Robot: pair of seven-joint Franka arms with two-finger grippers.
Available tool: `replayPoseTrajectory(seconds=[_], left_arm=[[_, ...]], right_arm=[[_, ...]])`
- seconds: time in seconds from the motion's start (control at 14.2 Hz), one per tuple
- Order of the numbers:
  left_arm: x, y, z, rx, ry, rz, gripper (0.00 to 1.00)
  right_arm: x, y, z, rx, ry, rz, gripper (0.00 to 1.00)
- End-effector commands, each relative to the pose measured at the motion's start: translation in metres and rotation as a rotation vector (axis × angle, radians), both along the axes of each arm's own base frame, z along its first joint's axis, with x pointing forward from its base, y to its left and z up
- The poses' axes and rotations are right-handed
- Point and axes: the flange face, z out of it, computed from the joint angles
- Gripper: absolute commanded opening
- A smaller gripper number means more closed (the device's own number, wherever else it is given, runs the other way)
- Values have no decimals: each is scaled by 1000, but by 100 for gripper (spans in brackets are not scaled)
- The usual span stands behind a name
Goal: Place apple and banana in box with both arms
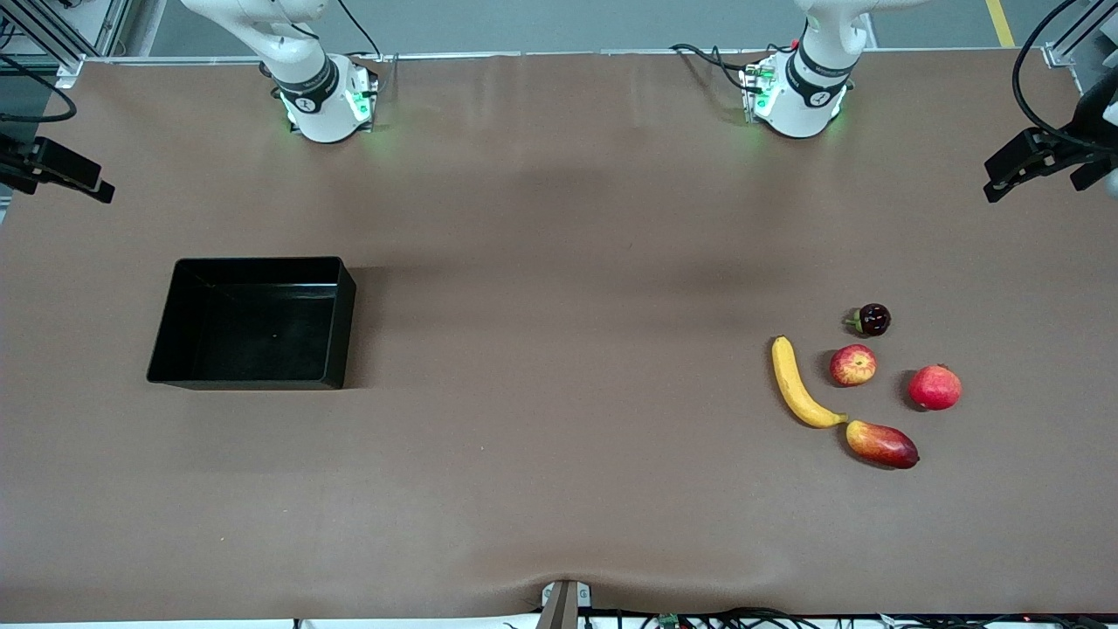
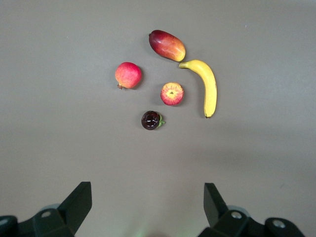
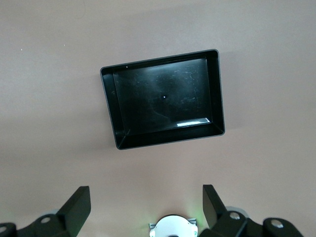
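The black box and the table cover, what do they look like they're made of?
The box looks like hard glossy plastic: its floor shows bright glints and fine scuffs. The table cover looks like a matte brown sheet, perhaps vinyl or cloth, with no glare and a slight ripple at its near edge. Neither can be confirmed.

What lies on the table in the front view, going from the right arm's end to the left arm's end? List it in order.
box → banana → apple → pomegranate. The dark fruit and the mango overlap the apple's span, so they are left out.
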Motion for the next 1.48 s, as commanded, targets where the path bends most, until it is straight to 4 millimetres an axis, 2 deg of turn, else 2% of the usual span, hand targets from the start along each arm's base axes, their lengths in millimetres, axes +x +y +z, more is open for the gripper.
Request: replayPoseTrajectory(seconds=[0.0, 0.28, 0.42, 0.7, 0.85, 0.92, 1.06, 1.2, 1.41], left_arm=[[1, 3, -1, -8, 17, 7, 100], [1, 10, -5, -20, 29, 4, 100], [0, 8, -7, -21, 45, -5, 100], [2, 3, -12, -22, 56, -14, 100], [2, 4, -12, -22, 56, -12, 100], [2, 2, -13, -22, 59, -15, 100], [4, 5, -20, -23, 72, -9, 100], [18, 9, -45, -27, 109, -2, 100], [49, 11, -113, -36, 118, 15, 100]], right_arm=[[-3, -2, 6, 4, -9, 3, 100], [3, -11, -4, -3, 9, -8, 100], [6, -33, -11, -2, 18, -49, 100], [32, -66, -53, 3, 54, -96, 100], [48, -86, -88, 15, 94, -126, 100], [53, -93, -97, 14, 92, -135, 100], [69, -111, -130, 16, 88, -159, 100], [83, -129, -168, 41, 107, -93, 100], [98, -144, -207, 56, 90, -1, 100]])
